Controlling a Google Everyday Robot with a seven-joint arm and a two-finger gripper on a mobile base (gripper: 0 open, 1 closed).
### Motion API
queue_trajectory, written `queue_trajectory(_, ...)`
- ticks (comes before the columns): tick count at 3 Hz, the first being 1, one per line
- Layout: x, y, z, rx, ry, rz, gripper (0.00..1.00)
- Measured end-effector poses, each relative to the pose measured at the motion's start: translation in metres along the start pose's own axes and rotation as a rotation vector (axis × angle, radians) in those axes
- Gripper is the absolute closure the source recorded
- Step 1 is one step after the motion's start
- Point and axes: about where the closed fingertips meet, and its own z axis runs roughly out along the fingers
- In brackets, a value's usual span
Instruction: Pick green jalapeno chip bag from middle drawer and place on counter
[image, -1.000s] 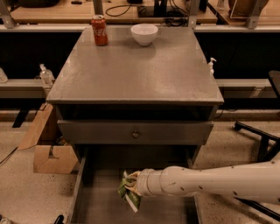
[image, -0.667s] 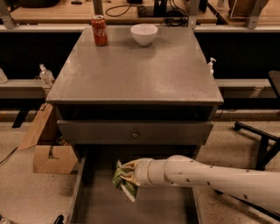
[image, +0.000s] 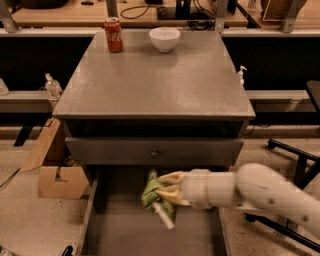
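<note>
The green jalapeno chip bag is a crumpled light-green bag with a whitish edge. My gripper is shut on it and holds it above the floor of the open middle drawer, just below the closed drawer front. My white arm reaches in from the lower right. The counter is the flat grey cabinet top above, with bare room in its middle and front.
A red soda can and a white bowl stand at the counter's back edge. A closed drawer front with a round knob sits above the open drawer. A cardboard box lies at left; chair legs stand at right.
My gripper has risen and moved toward the drawer front with the bag in it; the arm is higher and closer in view.
</note>
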Motion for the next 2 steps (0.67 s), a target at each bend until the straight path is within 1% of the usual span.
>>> queue_trajectory(1, 0.0163, 0.0080, -0.0429, 0.005, 0.007, 0.060, 1.00)
queue_trajectory(2, 0.0163, 0.0081, -0.0428, 0.005, 0.007, 0.060, 1.00)
